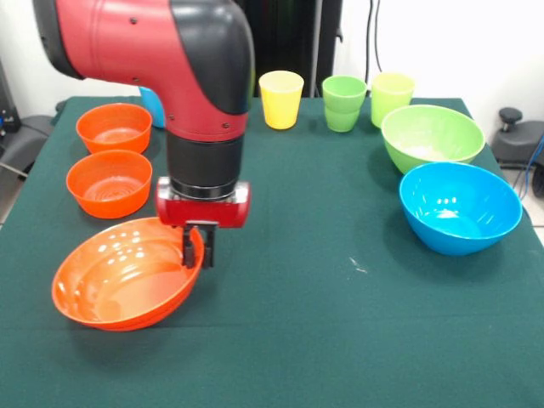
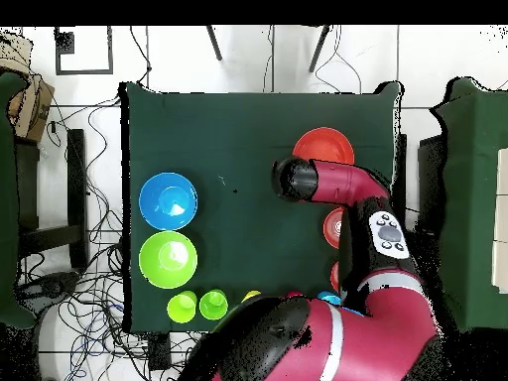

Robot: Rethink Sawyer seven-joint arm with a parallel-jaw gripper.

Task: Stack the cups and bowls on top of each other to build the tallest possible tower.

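Wide orange bowl (image 1: 127, 285) sits tilted at the front-left of the table, its rim lifted on the side where the gripper (image 1: 199, 246) has it — dark fingers pinching the bowl's wall, one inside, one outside. Two small orange bowls (image 1: 109, 183) stand upright behind it along the left edge, the second (image 1: 114, 127) further back, apart from each other. A sky blue cup (image 1: 153, 106) shows partly behind the arm (image 1: 170, 51). Along the far edge: yellow cup (image 1: 280, 99), two light green cups nested (image 1: 343, 102), one more lime cup (image 1: 391, 95). Lime green bowl (image 1: 431, 138) and blue bowl (image 1: 459, 206) sit right, close together, both upright. No tower yet.

Surface — dark green cloth on the table (image 1: 323, 323), a few pale specks near the middle. Overhead: white floor (image 2: 79, 119) around the table, loose black cables (image 2: 94, 288), chair legs at the top edge.
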